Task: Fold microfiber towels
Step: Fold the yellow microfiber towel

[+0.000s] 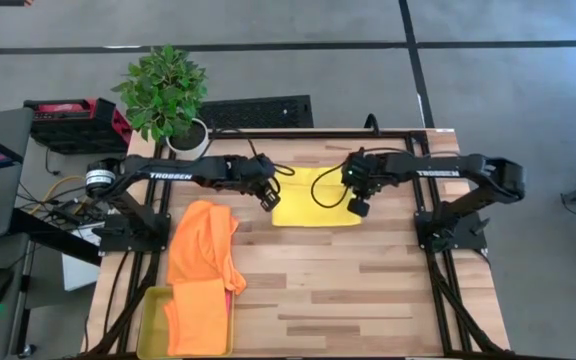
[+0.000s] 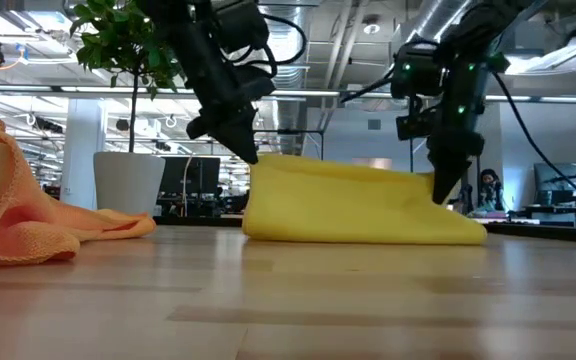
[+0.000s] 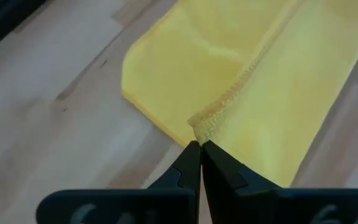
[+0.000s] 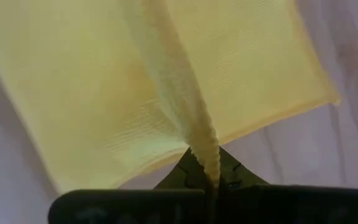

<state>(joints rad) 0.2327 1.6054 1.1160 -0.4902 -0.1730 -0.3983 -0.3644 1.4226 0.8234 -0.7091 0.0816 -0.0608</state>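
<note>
A yellow towel (image 1: 318, 195) lies folded on the wooden table (image 1: 368, 290) at the far middle. My left gripper (image 1: 268, 197) is shut on its near left corner; my right gripper (image 1: 358, 207) is shut on its near right corner. The lifted edge shows between them in the low view (image 2: 348, 170). An orange towel (image 1: 203, 245) lies heaped at the left, its near end on another orange towel (image 1: 196, 320) in the yellow-green tray (image 1: 150, 325). A bit of pink towel (image 1: 230, 298) peeks out beside the orange one in the tray. My left gripper pinches the yellow towel's stitched corner (image 3: 202, 124) between its two fingertips, coming from above, slanting down. The corner is lifted; the rest lies on the table. My right gripper pinches a bunched edge fold (image 4: 205, 146) at the towel's near right corner from above. The fold is raised off the table.
A potted plant (image 1: 168, 95) stands at the table's far left corner. The tray sits at the near left corner. The near middle and right of the table are bare wood.
</note>
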